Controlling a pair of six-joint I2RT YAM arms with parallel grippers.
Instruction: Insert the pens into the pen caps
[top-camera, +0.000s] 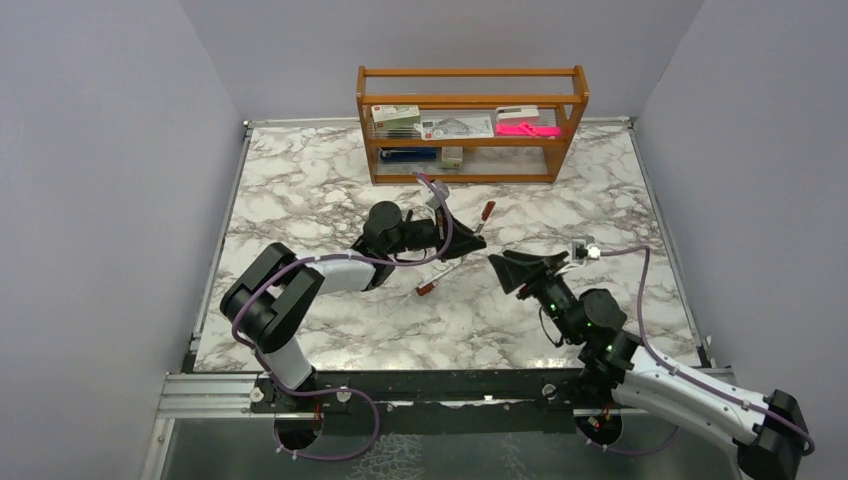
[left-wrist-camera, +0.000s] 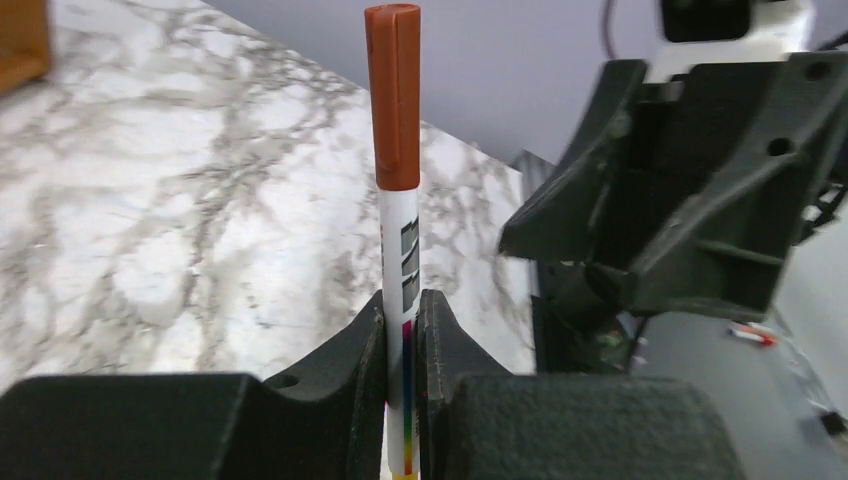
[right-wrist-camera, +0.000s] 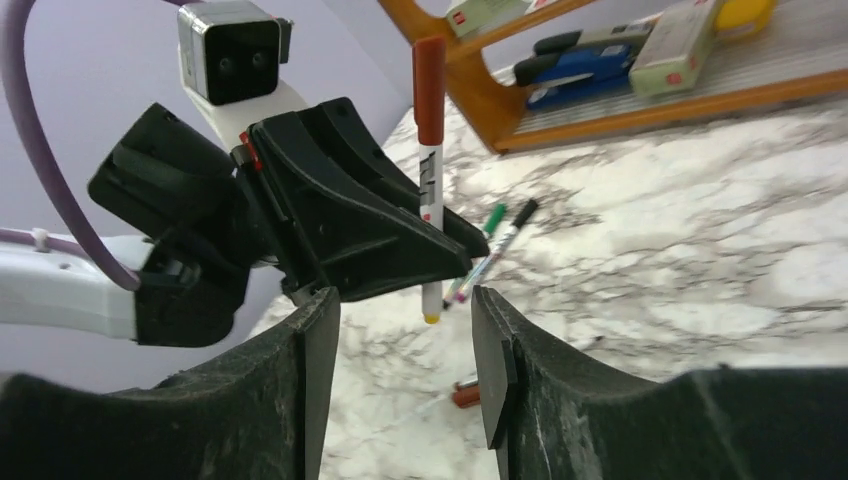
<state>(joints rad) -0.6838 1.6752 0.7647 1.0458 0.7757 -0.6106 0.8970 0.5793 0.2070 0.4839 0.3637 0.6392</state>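
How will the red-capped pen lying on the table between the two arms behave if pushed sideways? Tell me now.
The pen would probably roll: its barrel looks round, and it lies flat on the smooth marble table. It likely stays stiff, being straight end to end. It seems light, being very thin.

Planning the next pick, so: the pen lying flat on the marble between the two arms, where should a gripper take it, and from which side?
Probably take the pen by its pale barrel, mid-length, from straight above with the jaws across it. It lies flat and diagonal, its red-brown end away from the grippers, with bare marble on either side.
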